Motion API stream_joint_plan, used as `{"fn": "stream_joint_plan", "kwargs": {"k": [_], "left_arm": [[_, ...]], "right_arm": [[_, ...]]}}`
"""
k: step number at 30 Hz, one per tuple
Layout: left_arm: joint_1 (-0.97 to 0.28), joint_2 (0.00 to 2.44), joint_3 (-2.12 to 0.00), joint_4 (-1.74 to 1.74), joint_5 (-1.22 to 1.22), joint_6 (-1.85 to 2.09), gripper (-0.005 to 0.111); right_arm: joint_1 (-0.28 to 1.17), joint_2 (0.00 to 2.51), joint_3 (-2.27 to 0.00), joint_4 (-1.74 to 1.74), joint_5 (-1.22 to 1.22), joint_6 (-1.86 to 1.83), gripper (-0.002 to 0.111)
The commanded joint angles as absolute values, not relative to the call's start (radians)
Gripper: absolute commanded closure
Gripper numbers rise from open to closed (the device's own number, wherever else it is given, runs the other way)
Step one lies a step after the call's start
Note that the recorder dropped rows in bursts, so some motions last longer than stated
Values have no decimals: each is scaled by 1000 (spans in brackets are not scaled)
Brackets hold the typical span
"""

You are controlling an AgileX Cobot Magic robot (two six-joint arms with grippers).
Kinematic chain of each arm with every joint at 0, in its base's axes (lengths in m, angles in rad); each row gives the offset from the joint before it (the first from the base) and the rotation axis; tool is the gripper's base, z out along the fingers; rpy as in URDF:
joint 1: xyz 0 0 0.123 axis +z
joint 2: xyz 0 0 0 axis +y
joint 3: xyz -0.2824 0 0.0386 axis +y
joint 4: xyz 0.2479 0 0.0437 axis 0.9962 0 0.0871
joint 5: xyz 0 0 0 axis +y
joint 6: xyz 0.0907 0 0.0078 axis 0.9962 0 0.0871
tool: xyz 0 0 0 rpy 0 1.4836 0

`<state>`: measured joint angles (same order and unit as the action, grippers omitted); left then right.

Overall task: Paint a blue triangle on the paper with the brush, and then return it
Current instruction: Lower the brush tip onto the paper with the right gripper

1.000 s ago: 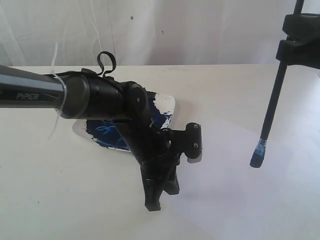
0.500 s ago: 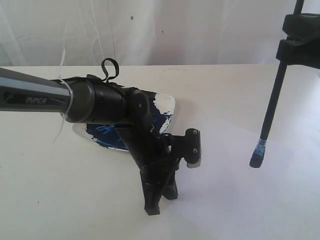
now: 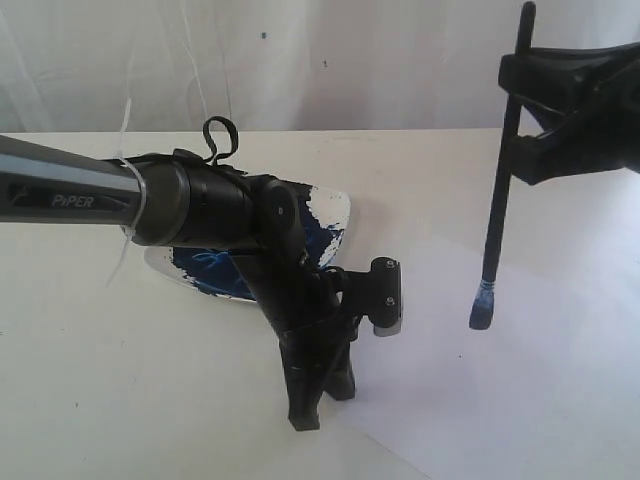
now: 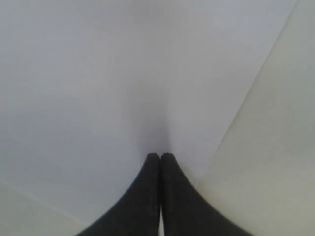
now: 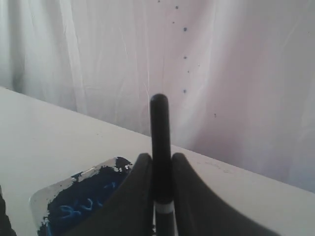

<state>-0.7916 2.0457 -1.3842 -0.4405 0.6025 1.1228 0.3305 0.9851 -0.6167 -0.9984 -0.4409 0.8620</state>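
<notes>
My right gripper (image 3: 517, 118) is shut on the black handle of the brush (image 3: 494, 225), which hangs nearly upright with its blue-stained tip (image 3: 482, 315) just above the paper (image 3: 500, 400). In the right wrist view the handle (image 5: 160, 128) stands clamped between the fingers of that gripper (image 5: 160, 158). My left gripper (image 3: 305, 415) points down at the paper's near-left edge, shut with nothing in it. Its closed fingertips (image 4: 160, 157) sit low on the white sheet (image 4: 98, 88). No blue triangle shows on the visible paper.
A dish smeared with dark blue paint (image 3: 325, 215) lies behind the left arm and also appears in the right wrist view as the paint dish (image 5: 81, 199). The left arm's forearm (image 3: 70, 190) reaches in from the left. A white curtain (image 3: 350, 60) closes the back.
The right gripper has moved left with the brush and tilted it, so the tip now hangs further left over the paper. The left arm has barely shifted.
</notes>
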Motion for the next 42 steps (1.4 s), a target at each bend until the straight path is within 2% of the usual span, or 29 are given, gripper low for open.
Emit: {"fn": "stream_joint_plan", "kwargs": {"k": [1,10,19,42], "left_arm": [[-798,2049,-1387,-448,652,1123,107],[-798,2049,-1387,-448,657,1123,107],[-798,2049,-1387,-448,660,1123,107],[-798,2049,-1387,-448,658,1123,107]], "right_arm": [[322,1068,-614,-946,-607,782,108],[317,1268,-615,-827,-796,707,108],[317,1354,-615,-788,-843,641,108],[317,1323,-618,-700,-648,503,108]]}}
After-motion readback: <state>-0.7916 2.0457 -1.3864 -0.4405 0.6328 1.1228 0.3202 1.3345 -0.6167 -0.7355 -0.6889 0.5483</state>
